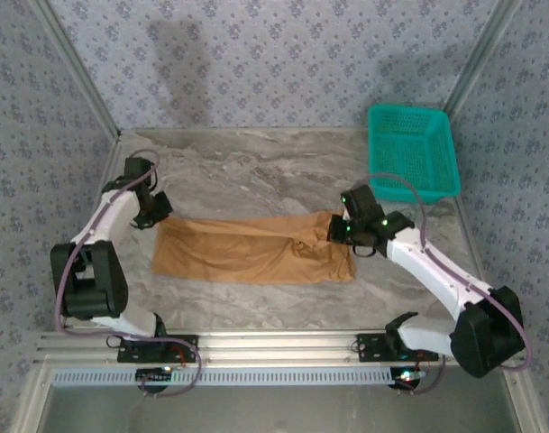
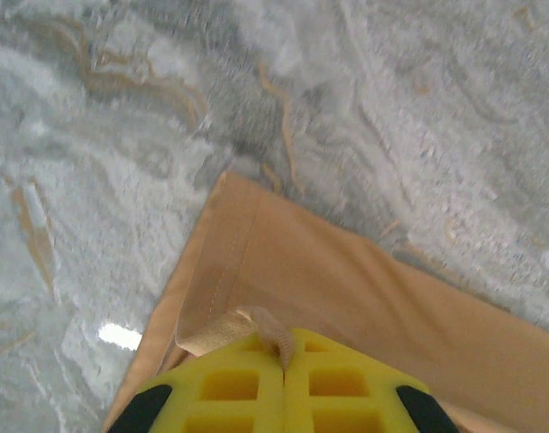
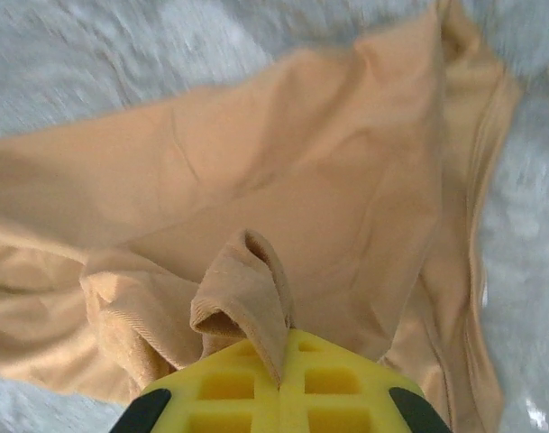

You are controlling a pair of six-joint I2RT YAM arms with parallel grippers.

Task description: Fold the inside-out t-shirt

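Aluminium rail (image 1: 274, 347) runs along the near edge in the top view. Beyond it, the inside-out t-shirt (image 1: 256, 248) lies as a long wrinkled strip across the middle of the marble table (image 1: 256, 167), with a green basket (image 1: 411, 149) at the far right corner. The left gripper (image 1: 153, 215) meets the shirt's far left corner, and the right gripper (image 1: 337, 230) meets its far right edge.

Left wrist view: yellow pads (image 2: 229, 388) are clenched on a hemmed fold of cloth.

Right wrist view: the pads (image 3: 337, 388) are pinched together on a raised ribbed fold.

My left arm (image 1: 105, 224) bends up the left side, left gripper (image 1: 155, 210) tipped down, jaws pinched on a t-shirt (image 1: 256, 248) edge. My right arm (image 1: 434, 268) angles in from near right, right gripper (image 1: 339, 231) pinching a fold too.
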